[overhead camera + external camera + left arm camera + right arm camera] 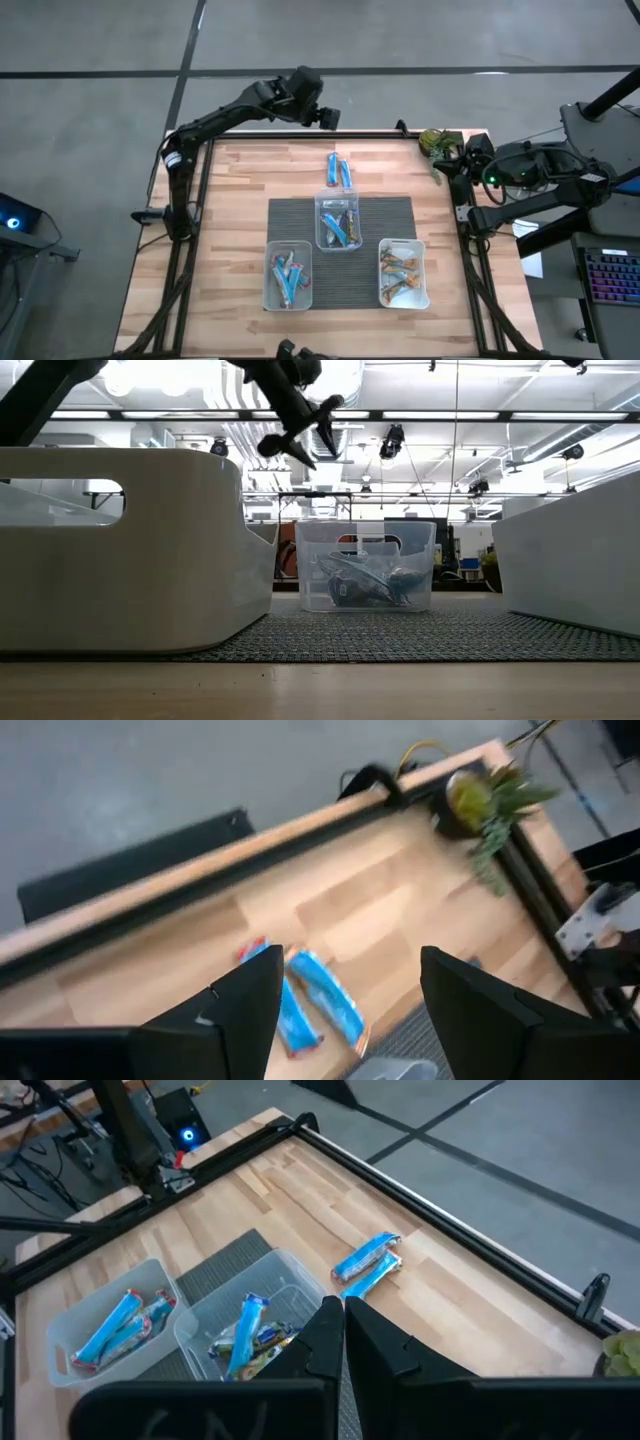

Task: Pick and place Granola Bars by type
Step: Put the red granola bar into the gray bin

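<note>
Two blue granola bars [340,172] lie side by side on the bare wood past the far edge of a dark mat [290,215]; they also show in the left wrist view [305,1000] and the right wrist view [367,1265]. My left gripper [328,117] hangs open in the air above the table's far edge, short of the bars, slanting down toward them; its fingers [470,1010] stand wide apart with nothing between them. My right gripper [343,1315] is shut and empty, held back at the table's right edge [462,158].
Three tubs stand on the mat: a centre one [320,200] with dark and blue bars, a near-left one [268,260] with blue bars, a near-right one [383,245] with orange-tan bars. A small green plant [437,143] sits at the far right corner.
</note>
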`<state>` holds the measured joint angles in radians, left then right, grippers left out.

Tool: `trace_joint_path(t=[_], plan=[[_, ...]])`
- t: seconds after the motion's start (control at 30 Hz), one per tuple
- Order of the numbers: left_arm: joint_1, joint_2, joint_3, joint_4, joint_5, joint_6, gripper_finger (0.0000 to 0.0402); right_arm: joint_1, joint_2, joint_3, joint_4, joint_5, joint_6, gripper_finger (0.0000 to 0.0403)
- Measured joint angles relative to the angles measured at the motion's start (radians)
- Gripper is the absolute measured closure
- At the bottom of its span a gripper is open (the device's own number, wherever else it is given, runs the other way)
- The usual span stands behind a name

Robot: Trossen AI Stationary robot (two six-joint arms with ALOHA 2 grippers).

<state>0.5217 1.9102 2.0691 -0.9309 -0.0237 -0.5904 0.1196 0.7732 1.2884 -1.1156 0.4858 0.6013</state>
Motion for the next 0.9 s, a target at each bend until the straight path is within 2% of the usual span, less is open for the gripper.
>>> trace_joint_path(t=[0.3, 0.57, 0.73, 0.9], plan=[[-0.005, 0.0, -0.188, 0.092, -0.003, -0.11, 0.0184, 0.0, 0.001, 0.0, -0.018, 0.0, 0.033, 0.0394], [-0.025, -0.001, -0.319, 0.274, 0.002, -0.167, 0.0184, 0.0, 0.001, 0.0, -0.018, 0.0, 0.036, 0.0394], [-0.028, 0.013, -0.323, 0.309, 0.015, -0.182, 0.0184, 0.0, 0.001, 0.0, -0.018, 0.0, 0.047, 0.0394], [-0.026, 0.09, -0.223, 0.302, 0.041, -0.159, 0.0184, 0.0, 0.001, 0.0, -0.018, 0.001, 0.047, 0.0394]])
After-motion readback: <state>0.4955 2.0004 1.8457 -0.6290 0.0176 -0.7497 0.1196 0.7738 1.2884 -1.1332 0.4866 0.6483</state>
